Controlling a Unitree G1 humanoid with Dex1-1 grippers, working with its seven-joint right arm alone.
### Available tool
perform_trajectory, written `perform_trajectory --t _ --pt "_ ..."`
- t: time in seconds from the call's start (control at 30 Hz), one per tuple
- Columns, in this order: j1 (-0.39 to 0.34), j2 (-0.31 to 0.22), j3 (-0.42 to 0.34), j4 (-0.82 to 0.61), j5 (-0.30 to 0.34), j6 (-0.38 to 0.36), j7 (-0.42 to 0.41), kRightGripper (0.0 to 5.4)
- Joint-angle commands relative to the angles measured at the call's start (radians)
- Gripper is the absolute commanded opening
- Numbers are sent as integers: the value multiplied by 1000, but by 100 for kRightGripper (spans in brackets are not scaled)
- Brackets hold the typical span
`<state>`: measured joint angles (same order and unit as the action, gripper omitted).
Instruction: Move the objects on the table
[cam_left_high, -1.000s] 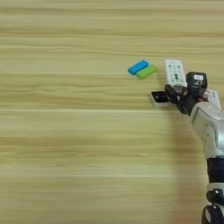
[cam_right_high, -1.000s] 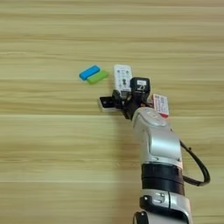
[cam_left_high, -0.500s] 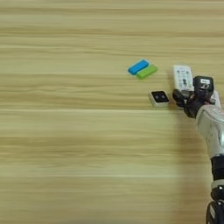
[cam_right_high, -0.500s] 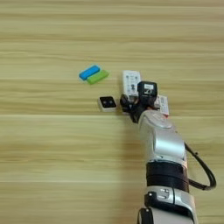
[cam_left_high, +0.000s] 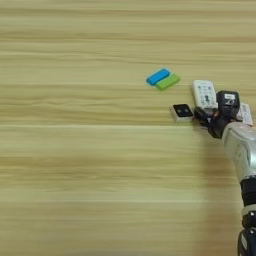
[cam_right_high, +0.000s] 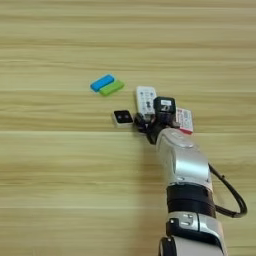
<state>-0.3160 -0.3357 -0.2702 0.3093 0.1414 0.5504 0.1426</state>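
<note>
Your black two-fingered gripper (cam_right_high: 145, 125) sits low at the near end of the long white remote (cam_right_high: 146, 99), between the small black-faced white square (cam_right_high: 121, 118) and flat red-and-white rectangle (cam_right_high: 184, 120) on the light wooden table (cam_right_high: 55, 170), probably to set it down; whether it still grips it, you cannot tell.

Square (cam_right_high: 122, 117) left of remote (cam_right_high: 146, 99); flat rectangle (cam_right_high: 184, 120) right.

We look steeply down from head height through two side-by-side eyes; the worktop (cam_left_high: 75, 150) fills both views. Both share the same central cluster of small items. Our left eye reaches further left and crops the silver forearm (cam_left_high: 240, 150) at the right edge; our right eye shows it whole, mid-frame, from the bottom.
</note>
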Motion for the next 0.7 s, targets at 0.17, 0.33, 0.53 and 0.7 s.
perform_trajectory --t 0.17,0.33,0.53,0.7 --pt "-79 -42 9 -44 -5 -21 13 290" --pt "-79 -43 14 -45 -7 -14 15 290" --pt "-81 -45 17 -41 1 -1 23 290" --pt "-83 -46 17 -37 4 6 28 290"
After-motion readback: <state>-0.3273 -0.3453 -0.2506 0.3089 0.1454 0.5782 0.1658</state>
